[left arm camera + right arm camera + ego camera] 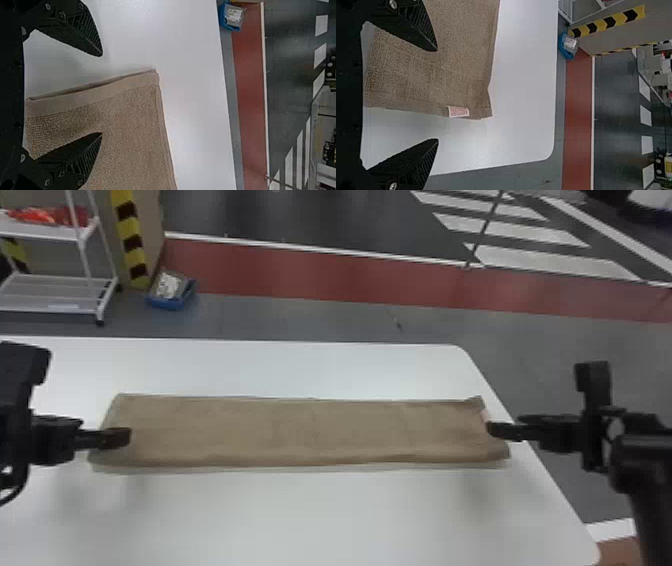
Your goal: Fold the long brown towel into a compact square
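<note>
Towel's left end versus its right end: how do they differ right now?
The right end carries a small pale tag with reddish print near its far corner; the left end shows a plain hem band. The right end's far corner juts out in a small kink, while the left end's looks neat. Both lie on the white table, with the open left gripper and right gripper at their respective ends.

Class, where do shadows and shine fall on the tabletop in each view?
Head view: faint shadows on the white table, nearer the robot than the long brown towel, a pale sheen beyond it; left wrist view: dim shading beside the towel's end; right wrist view: a brighter patch off its other end.
</note>
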Controlling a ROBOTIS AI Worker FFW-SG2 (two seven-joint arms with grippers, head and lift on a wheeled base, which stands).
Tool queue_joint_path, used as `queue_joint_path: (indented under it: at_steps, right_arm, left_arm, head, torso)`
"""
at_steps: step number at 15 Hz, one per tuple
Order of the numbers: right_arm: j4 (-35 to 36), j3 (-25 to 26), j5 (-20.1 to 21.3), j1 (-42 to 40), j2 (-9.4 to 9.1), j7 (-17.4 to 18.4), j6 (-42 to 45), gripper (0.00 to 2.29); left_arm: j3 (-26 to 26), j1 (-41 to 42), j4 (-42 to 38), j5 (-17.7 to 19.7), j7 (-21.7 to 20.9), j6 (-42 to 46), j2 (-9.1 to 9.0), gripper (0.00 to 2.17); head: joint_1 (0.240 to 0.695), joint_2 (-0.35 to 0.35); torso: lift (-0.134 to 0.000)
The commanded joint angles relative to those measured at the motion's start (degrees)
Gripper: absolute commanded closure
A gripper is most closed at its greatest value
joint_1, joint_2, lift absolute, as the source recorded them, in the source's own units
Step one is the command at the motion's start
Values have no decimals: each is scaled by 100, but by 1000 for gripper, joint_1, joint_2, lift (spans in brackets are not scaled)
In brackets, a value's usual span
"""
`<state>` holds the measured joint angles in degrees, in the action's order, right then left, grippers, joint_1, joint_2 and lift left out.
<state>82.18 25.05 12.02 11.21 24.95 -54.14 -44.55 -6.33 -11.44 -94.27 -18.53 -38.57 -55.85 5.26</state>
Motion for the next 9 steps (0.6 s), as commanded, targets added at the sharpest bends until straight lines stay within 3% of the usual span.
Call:
queue_joint_path:
  at_steps: [1, 7, 9]
  right_arm:
    - [-17, 0, 20, 31, 1, 0, -6, 66]
    - [-61, -17, 46, 66, 1, 8, 29, 66]
    - [-79, -8, 46, 75, 36, 8, 29, 66]
  left_arm:
    - [-44, -139, 225, 51, -46, -72, 2, 215]
    - [-88, -446, 690, 131, -239, -370, 28, 265]
    - [-88, -490, 761, 139, -362, -370, 37, 579]
  head:
    - [695, -244]
    - [695, -245]
    - [695, -247]
  torso:
    - [-124]
    - [-124]
    - [-124]
